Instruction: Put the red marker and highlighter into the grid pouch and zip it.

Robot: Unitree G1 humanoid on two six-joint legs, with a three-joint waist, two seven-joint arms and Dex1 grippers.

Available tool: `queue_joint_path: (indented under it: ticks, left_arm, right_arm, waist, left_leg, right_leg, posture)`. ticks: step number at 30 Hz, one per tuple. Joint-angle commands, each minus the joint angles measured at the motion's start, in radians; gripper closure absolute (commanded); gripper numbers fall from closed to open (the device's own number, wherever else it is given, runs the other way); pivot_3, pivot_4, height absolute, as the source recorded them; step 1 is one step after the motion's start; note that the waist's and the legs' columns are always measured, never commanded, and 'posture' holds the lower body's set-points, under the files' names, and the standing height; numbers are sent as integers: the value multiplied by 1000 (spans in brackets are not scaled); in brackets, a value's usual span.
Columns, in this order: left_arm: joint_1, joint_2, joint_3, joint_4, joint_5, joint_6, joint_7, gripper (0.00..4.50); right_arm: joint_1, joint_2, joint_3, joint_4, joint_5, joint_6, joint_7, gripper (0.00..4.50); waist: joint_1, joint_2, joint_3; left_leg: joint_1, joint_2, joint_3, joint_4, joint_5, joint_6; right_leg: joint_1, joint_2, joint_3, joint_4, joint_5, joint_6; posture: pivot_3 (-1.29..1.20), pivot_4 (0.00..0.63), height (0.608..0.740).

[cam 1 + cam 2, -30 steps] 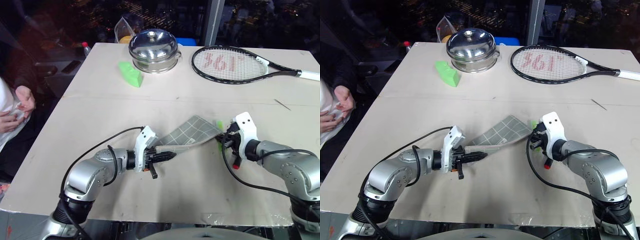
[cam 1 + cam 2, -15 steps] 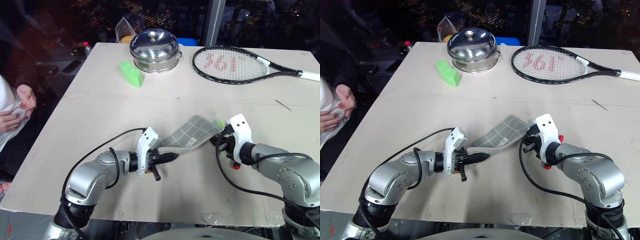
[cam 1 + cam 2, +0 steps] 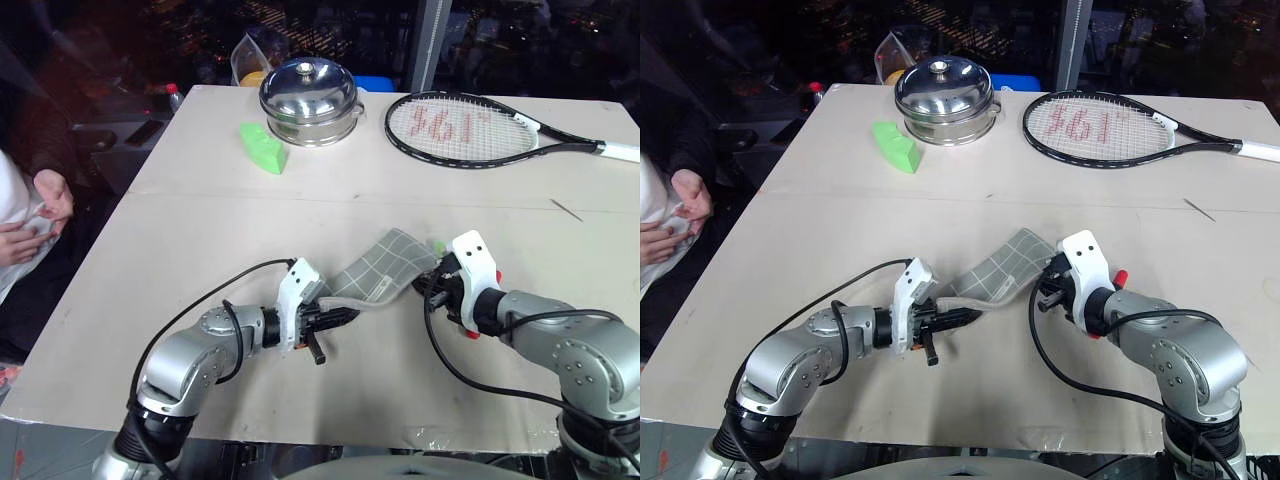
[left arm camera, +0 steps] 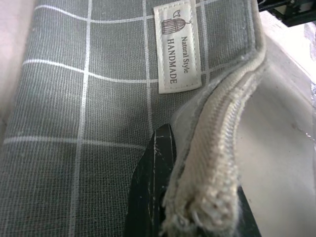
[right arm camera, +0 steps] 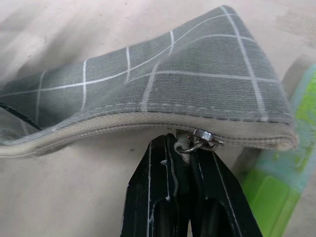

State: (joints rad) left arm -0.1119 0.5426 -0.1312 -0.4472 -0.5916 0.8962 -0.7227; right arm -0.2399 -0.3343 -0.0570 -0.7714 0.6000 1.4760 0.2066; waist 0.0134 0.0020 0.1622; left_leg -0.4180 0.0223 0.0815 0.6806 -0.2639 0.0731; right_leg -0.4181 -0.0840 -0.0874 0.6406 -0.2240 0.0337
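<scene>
On the table (image 3: pixel 200 230), the grid pouch (image 3: pixel 380 270) is stretched between the two arms, the left gripper (image 3: pixel 340 318) pinching its near end and the right gripper (image 3: pixel 432 285) at its far end. Beyond lie a steel pot (image 3: pixel 311 100), a green wedge (image 3: pixel 262 148) and a tennis racket (image 3: pixel 470 130). A person's hands (image 3: pixel 35 215) show beside the table.

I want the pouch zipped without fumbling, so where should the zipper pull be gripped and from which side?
Grip the small metal zipper pull hanging off the grid pouch's zipper edge, coming from the open table side below that edge. The right gripper pinches there already, while the left gripper clamps the opposite end.
</scene>
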Motion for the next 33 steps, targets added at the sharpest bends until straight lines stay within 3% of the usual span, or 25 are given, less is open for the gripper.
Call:
queue_joint_path:
  ticks: [1, 9, 17, 22, 33]
  left_arm:
    - [6, -9, -5, -2, -7, -21, -5, 4500]
    - [15, -29, -1, -12, -12, -13, 16, 4500]
    - [4, -32, -1, -12, -11, -11, 23, 4500]
    - [1, -36, 7, -17, -11, -12, 36, 4500]
    - [-8, -61, 16, -9, -28, 15, 61, 4500]
  right_arm:
    - [4, 13, -3, -51, 13, 12, -1, 4474]
    - [13, 13, -21, -79, 21, 42, 18, 4474]
    - [-26, 7, -121, -37, 13, 64, 40, 4474]
    - [-31, -113, -58, -21, -7, 17, 72, 4474]
    - [-16, -123, 27, -76, 6, -14, 73, 4474]
  waist:
    - [0, 0, 0]
    - [0, 0, 0]
    - [0, 0, 0]
    - [0, 0, 0]
    - [0, 0, 0]
  left_leg:
    - [0, 0, 0, 0, 0, 0]
    - [0, 0, 0, 0, 0, 0]
    - [0, 0, 0, 0, 0, 0]
    - [0, -1, 0, 0, 0, 0]
    - [0, 0, 0, 0, 0, 1]
  right_leg:
    - [0, 0, 0, 0, 0, 0]
    - [0, 0, 0, 0, 0, 0]
    - [0, 0, 0, 0, 0, 0]
    - [0, 0, 0, 0, 0, 0]
    - [0, 0, 0, 0, 0, 0]
  posture:
    - [0, 150, 740]
    - [0, 150, 740]
    - [0, 150, 740]
    - [0, 150, 740]
    - [0, 150, 740]
